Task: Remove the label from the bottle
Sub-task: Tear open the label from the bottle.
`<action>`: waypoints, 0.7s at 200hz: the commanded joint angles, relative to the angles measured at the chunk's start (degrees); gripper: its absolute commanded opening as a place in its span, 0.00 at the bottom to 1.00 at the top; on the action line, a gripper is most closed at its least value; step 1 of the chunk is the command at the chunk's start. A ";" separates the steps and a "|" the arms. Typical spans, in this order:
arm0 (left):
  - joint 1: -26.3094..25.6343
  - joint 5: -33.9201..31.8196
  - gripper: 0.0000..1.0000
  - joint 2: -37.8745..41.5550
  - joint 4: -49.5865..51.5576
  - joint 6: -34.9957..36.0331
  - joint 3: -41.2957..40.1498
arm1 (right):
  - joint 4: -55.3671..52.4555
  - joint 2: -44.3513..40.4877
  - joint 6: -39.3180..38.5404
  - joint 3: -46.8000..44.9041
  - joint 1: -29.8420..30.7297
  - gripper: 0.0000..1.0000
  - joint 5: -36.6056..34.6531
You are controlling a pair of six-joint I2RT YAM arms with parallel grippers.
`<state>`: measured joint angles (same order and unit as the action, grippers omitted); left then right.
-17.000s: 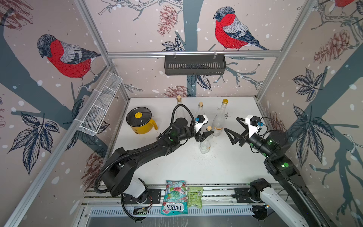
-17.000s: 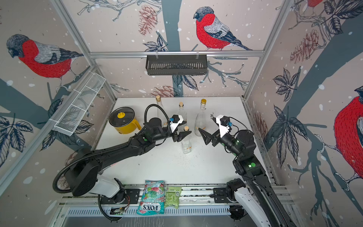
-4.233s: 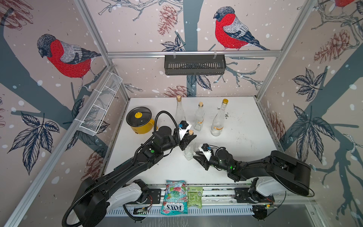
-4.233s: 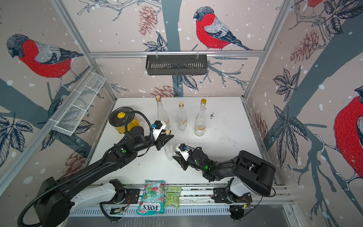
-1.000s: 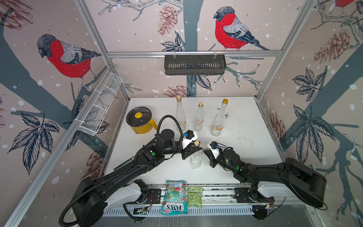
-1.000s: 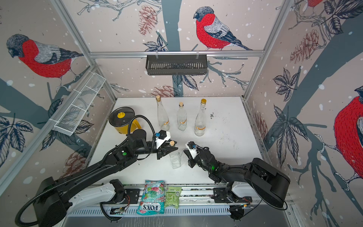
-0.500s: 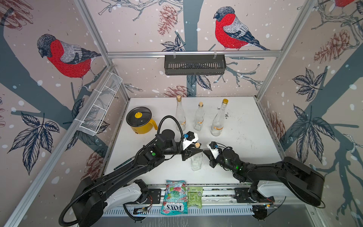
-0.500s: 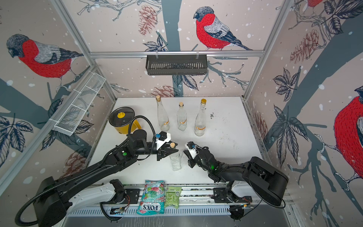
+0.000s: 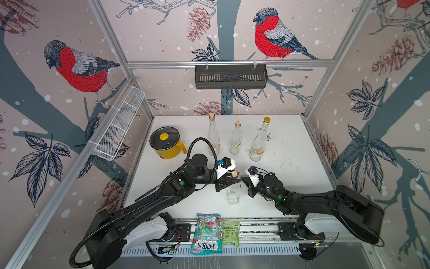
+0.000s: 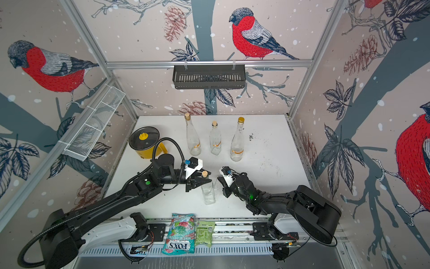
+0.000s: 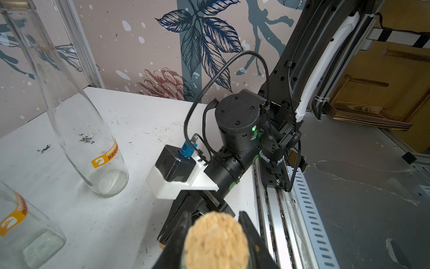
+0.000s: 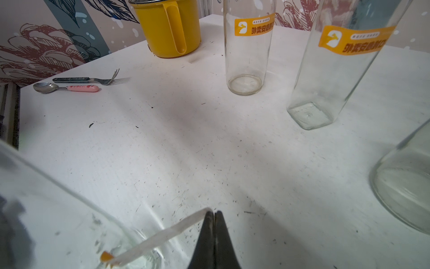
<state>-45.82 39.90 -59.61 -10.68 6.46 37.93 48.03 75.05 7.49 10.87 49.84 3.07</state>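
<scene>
2 right fingers (image 12: 204,240) pinch the label (image 12: 162,235) end beside bottle (image 12: 58,209).

Soft even light, faint shadows, blurry near bottle (image 12: 58,209)

Both top views look down from high at the front over the whole table (image 9: 290,149). The left wrist view peers close over the bottle (image 11: 216,240) toward the right arm (image 11: 237,130). The right wrist view skims low past the label (image 12: 162,235) toward the pot (image 12: 172,28). Both wrist views share the square bottle (image 12: 325,69).
</scene>
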 commanded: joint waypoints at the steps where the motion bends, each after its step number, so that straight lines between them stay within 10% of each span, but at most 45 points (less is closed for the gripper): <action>1: -0.23 2.29 0.00 0.33 -1.43 0.84 0.30 | -0.82 0.00 -0.19 0.46 -0.44 0.01 -0.62; 65: -0.23 0.04 0.00 1.48 -1.02 0.85 0.33 | -5.97 -2.97 0.08 0.82 -3.32 0.00 0.31; 140: -0.23 -32.96 0.00 8.85 1.10 -4.53 -0.30 | -42.55 -16.29 13.23 12.98 -16.85 0.01 8.50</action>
<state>-45.98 19.07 -52.29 -8.12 3.99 37.54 21.80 62.26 13.98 20.84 36.75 7.84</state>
